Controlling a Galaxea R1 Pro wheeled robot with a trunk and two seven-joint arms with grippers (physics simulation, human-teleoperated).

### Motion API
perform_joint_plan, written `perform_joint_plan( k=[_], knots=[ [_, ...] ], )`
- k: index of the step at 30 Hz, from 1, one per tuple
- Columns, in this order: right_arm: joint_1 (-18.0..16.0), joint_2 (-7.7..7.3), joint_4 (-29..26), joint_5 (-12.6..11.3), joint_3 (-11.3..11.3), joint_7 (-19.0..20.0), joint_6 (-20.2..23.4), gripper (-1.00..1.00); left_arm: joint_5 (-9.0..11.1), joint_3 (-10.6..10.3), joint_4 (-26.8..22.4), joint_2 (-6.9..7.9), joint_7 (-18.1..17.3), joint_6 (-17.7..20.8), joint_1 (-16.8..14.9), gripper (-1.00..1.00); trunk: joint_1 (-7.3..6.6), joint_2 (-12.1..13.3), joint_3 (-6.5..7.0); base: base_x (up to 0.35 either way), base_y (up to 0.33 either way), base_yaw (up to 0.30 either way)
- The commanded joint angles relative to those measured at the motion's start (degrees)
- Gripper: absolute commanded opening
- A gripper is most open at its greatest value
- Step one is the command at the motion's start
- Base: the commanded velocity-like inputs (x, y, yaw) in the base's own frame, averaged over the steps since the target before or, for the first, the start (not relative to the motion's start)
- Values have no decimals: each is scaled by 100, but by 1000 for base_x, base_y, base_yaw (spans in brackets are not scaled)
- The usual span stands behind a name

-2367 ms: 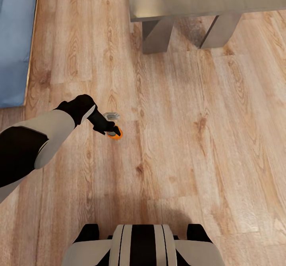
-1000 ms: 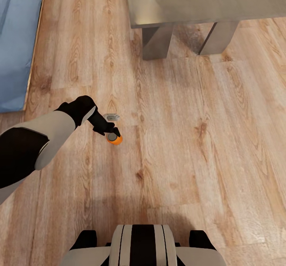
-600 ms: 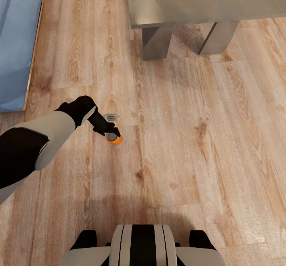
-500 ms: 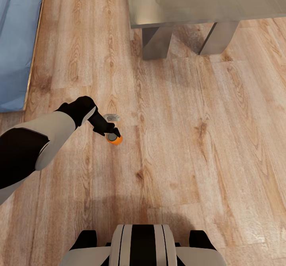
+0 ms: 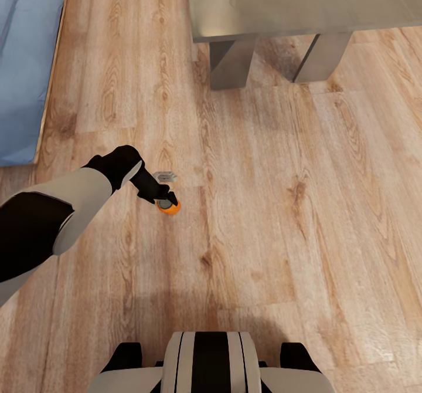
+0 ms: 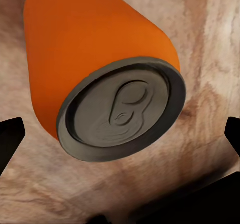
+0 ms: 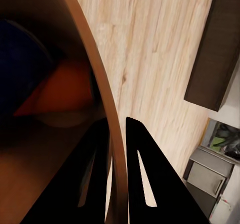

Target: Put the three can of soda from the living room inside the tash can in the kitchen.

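Left of centre in the head view, the left tool [image 5: 166,199] hangs released over an upright orange can [image 5: 169,206] on the wood floor [image 5: 281,205]. The right tool [image 7: 116,149] is clenched on the trash can's rim [image 7: 95,68]; an orange can [image 7: 65,91] and a dark blue can [image 7: 22,58] lie inside.

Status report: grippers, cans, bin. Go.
Left gripper over the orange can on the wood floor, jaws wide in the left wrist view, no grip. Right gripper pinching the bin rim; orange and dark blue shapes inside.

Head view: high, looking down at floor [image 5: 264,205]. Left wrist view: very close above can [image 6: 100,73], shared with head view. Right wrist view: along bucket rim [image 7: 95,73].
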Motion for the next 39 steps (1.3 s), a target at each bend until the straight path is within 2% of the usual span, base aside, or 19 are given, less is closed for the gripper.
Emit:
perform_joint_plan(
  k=[1, 11, 33, 39],
  knots=[
    [14, 5, -4, 7, 4, 16, 31, -100, 0, 1, 0, 1, 0, 1, 18, 100, 2, -2, 0, 0, 0, 0],
    [46, -3, -14, 6, 1, 16, 26, -100, 0, 1, -149, 4, 0, 1, 73, 100, 10, -6, 0, 0, 0, 0],
    [433, -6, -139, -10, -86, 16, 26, -100, 0, 1, -159, 7, 0, 1, 79, 100, 22, -12, 0, 0, 0, 0],
    [451, -9, -141, -11, -219, 16, 18, -100, 0, 1, -159, 7, 0, 1, 79, 100, 22, -12, 0, 0, 0, 0]
  ],
)
